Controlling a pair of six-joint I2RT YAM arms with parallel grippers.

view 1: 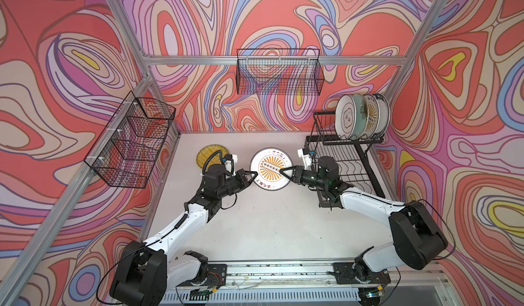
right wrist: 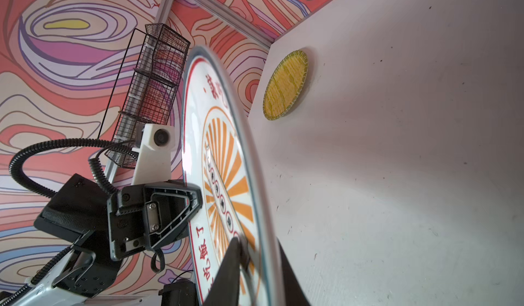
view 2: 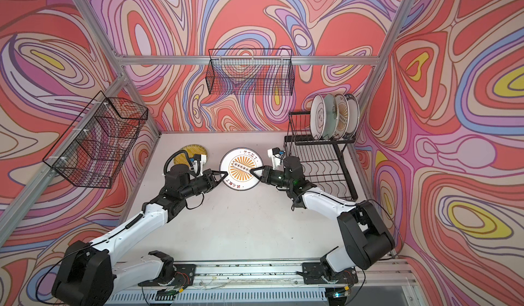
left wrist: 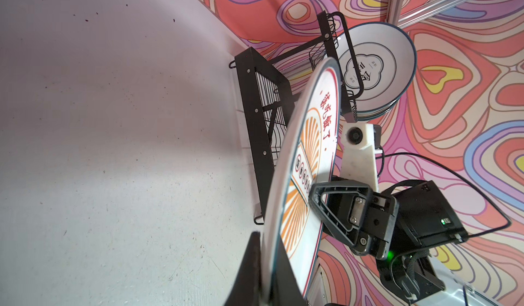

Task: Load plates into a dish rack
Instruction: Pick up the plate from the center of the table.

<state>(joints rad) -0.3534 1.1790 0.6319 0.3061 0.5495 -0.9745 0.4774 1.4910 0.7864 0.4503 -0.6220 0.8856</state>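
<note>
An orange-sunburst plate (view 1: 270,169) (view 2: 241,169) hangs tilted toward the front above the table, held at opposite rims. My left gripper (view 1: 255,174) (left wrist: 269,276) is shut on its left rim. My right gripper (view 1: 282,171) (right wrist: 255,262) is shut on its right rim, one finger reaching onto the sunburst face. The yellow striped plate (view 1: 209,151) (right wrist: 285,85) lies flat on the table behind my left wrist. The black dish rack (view 1: 348,171) (left wrist: 255,97) stands at the right. Its upper tier holds several upright plates, the white one with characters (view 1: 346,117) (left wrist: 377,61) in front.
A black mesh basket (view 1: 279,72) hangs on the back wall. A second mesh basket (view 1: 130,143) hangs on the left wall. The rack's lower tier (view 2: 326,171) lies just behind my right wrist. Aluminium frame posts (view 1: 419,27) stand at the corners.
</note>
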